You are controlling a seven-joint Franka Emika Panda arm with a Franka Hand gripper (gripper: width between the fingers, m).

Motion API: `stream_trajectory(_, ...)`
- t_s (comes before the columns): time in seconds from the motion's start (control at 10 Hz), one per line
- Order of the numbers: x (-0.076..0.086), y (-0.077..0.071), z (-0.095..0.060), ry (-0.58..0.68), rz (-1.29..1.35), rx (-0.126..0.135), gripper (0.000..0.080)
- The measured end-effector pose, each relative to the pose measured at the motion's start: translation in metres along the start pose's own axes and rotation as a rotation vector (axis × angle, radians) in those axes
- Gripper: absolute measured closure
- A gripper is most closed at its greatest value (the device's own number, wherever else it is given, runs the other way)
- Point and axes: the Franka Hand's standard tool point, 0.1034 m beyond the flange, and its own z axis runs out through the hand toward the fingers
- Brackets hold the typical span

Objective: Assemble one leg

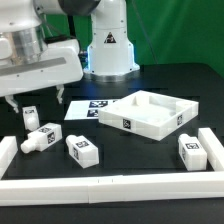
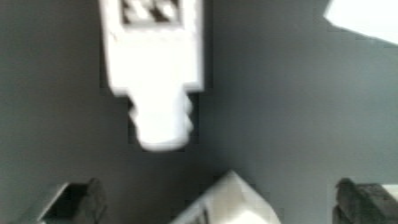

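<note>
Currently, the gripper is held open and empty. The leg is laid flat, apart from the fingers.

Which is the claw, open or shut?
Open: the wrist view shows the claw with fingers far apart, gripping nothing; the leg lies clear of them.

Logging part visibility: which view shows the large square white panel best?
The exterior view: the whole panel shows, lying flat at that view's right, rim and tag clear. The wrist view shows nothing surely of it, only a blurred leg and white scraps at picture edges.
</note>
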Motion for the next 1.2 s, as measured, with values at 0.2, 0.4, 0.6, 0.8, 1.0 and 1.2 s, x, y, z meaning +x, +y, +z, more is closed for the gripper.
stream_trajectory(0.2, 0.045, -0.034, -0.016, 0.026, 0.07, -0.012, 0.0151)
stream_trajectory(0.4, 0.05, -0.039, -0.014, 0.028, 0.052, -0.014, 0.0151)
stream_trajectory(0.6, 0.05, -0.039, -0.014, 0.027, 0.053, -0.013, 0.0151)
stream_trajectory(0.8, 0.051, -0.041, -0.014, 0.026, 0.061, -0.014, 0.0151)
stream_trajectory(1.0, 0.085, -0.081, -0.017, 0.029, 0.199, -0.002, 0.0151)
stream_trajectory(1.2, 0.141, -0.118, -0.014, 0.093, 0.283, -0.007, 0.0151)
